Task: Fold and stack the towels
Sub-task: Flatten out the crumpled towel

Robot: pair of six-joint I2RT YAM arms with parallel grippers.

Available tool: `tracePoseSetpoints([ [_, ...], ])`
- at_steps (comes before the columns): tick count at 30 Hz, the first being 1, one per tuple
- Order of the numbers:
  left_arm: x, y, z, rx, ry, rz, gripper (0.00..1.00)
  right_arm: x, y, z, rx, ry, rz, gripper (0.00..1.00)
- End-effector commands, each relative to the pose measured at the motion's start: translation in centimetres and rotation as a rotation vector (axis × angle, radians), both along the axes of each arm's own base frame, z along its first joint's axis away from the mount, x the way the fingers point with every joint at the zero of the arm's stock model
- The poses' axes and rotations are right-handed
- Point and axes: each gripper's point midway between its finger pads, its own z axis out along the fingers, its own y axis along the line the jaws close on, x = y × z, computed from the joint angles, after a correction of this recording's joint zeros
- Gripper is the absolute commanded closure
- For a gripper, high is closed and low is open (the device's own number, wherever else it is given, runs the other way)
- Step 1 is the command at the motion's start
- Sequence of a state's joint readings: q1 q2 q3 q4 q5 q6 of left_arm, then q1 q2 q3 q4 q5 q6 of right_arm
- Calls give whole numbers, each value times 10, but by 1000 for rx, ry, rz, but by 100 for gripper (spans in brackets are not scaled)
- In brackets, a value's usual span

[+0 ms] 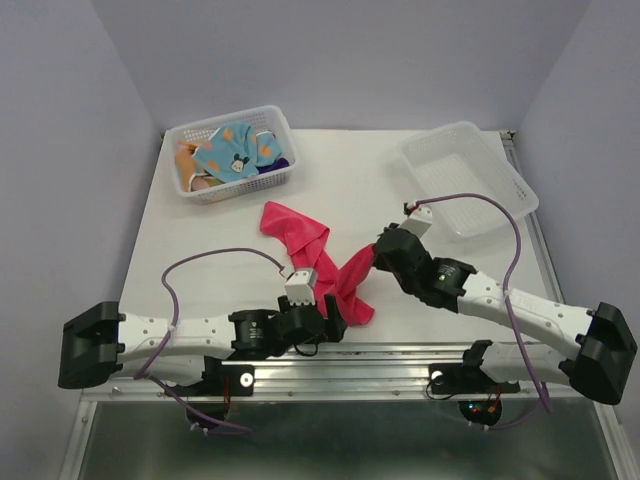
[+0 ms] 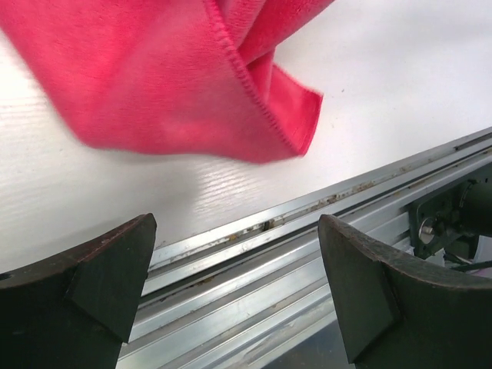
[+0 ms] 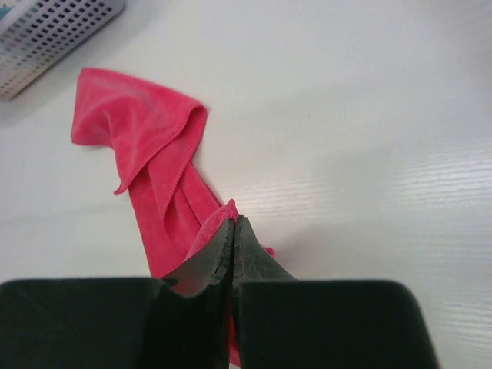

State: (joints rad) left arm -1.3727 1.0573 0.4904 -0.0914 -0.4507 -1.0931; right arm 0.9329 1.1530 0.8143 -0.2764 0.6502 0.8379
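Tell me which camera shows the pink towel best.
Top external: nearly the whole pink towel shows there, end to end, as a twisted strip. The right wrist view shows the spread far end and the part pinched in the right fingers. The left wrist view shows only one hemmed corner.

You have a white table (image 1: pixel 200 270) with a basket (image 1: pixel 240 186) at its far left corner and a second basket (image 1: pixel 470 190) at the far right. A pink towel (image 1: pixel 295 228) stretches from the middle toward the near edge.
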Motion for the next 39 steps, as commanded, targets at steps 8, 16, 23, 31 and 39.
tracePoseSetpoints([
  [8, 30, -44, 47, 29, -212, -82, 1, 58, -28, -18, -48, 36, -96, 99],
  [16, 34, -127, 53, 97, -360, -355, 1, 74, -34, -55, 19, 139, -53, 99],
  [23, 41, -160, 4, 230, -340, -429, 4, 69, -43, -67, 29, 169, -44, 99],
  [31, 59, -173, -18, 287, -321, -423, 10, 64, -39, -72, 55, 181, -10, 99],
  [39, 68, -163, -41, 343, -293, -386, 19, 64, -38, -75, 58, 188, -2, 99],
])
